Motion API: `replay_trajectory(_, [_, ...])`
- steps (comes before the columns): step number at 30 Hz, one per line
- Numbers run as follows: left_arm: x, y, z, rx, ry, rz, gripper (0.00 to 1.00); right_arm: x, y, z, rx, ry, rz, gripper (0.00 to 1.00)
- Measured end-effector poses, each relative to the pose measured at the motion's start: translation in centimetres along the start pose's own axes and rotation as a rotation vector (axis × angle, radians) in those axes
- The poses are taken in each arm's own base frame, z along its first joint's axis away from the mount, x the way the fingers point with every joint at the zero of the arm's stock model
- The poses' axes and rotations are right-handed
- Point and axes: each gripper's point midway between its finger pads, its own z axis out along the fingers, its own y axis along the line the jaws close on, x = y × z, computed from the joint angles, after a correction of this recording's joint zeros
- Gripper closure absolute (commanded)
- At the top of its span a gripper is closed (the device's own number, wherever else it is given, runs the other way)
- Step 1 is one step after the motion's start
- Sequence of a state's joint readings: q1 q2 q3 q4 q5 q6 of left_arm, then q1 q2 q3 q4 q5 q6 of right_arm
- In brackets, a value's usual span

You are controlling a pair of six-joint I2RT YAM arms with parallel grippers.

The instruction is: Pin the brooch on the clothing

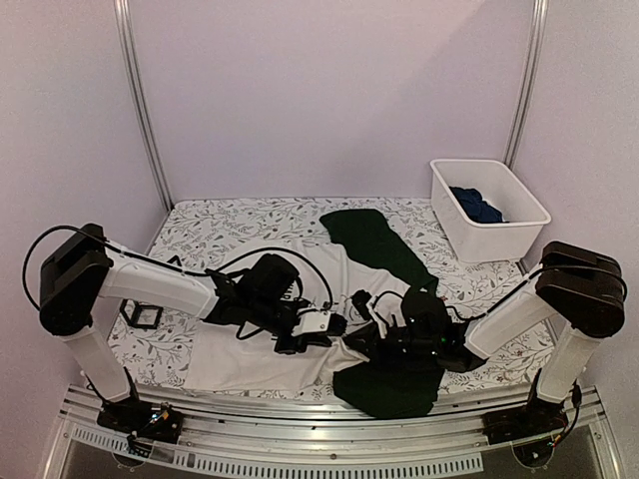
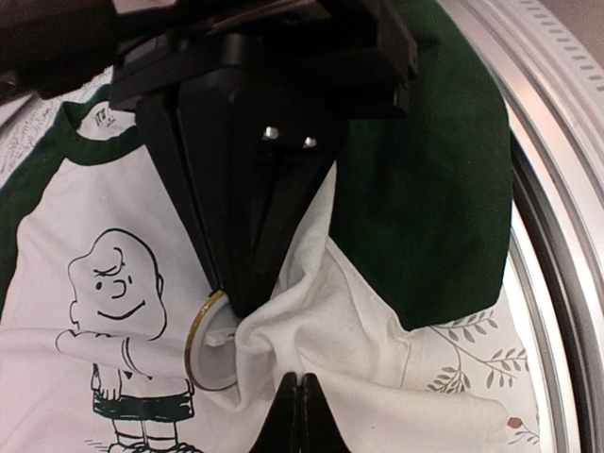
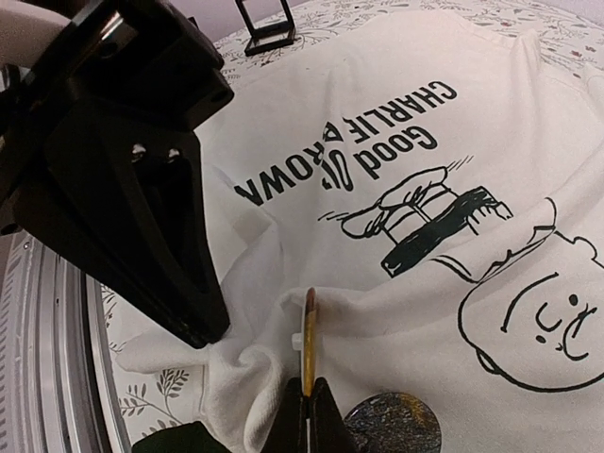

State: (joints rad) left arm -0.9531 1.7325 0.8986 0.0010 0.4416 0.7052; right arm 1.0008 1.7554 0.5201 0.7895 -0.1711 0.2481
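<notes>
The clothing (image 1: 250,354), a white T-shirt with dark sleeves and a cartoon boy print (image 3: 528,321), lies flat on the table. Both grippers meet over its lower right part. In the left wrist view my left gripper (image 2: 300,379) is shut on a raised fold of the white fabric (image 2: 359,311). My right gripper (image 3: 310,389) is shut on the brooch (image 3: 308,330), a round disc with a gold rim seen edge-on, its small white post against the bunched cloth. From the left wrist the brooch (image 2: 200,349) shows under the right gripper's black tips (image 2: 241,300), touching the fold.
A dark glittery round disc (image 3: 392,425) lies on the shirt beside my right fingers. A small black stand (image 1: 143,314) sits at the left. A white bin (image 1: 519,205) at the back right holds a dark blue garment (image 1: 477,205). The metal table rail (image 2: 566,245) runs close by.
</notes>
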Motion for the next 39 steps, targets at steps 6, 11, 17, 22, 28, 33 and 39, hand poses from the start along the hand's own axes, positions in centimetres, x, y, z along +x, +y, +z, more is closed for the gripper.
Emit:
replay_trajectory(6, [0.9, -0.5, 0.2, 0.004, 0.028, 0.007, 1.0, 0.1, 0.3, 0.0, -0.018, 0.005, 0.01, 1.0])
replay_trajectory(11, [2.7, -1.5, 0.3, 0.015, 0.072, 0.048, 1.0, 0.1, 0.9, -0.1, -0.052, 0.009, 0.017, 1.0])
replay_trajectory(17, [2.7, -1.0, 1.0, -0.018, 0.066, 0.092, 1.0, 0.2, 1.9, -0.2, -0.111, 0.017, 0.024, 1.0])
replay_trajectory(22, [2.6, -0.9, 1.2, -0.025, 0.061, 0.102, 1.0, 0.1, 2.4, -0.3, -0.153, 0.019, 0.026, 1.0])
replay_trajectory(28, [2.8, -0.8, 1.7, -0.031, 0.061, 0.074, 1.0, -0.2, 3.2, -0.5, -0.209, 0.016, 0.023, 1.0])
replay_trajectory(33, [2.5, -0.7, 1.7, -0.036, 0.048, 0.059, 1.0, -0.9, 3.5, -0.9, -0.233, 0.003, 0.021, 1.0])
replay_trajectory(39, [2.3, -0.8, 1.8, -0.027, 0.036, 0.061, 0.95, -1.1, 3.9, -1.2, -0.256, 0.001, 0.022, 1.0])
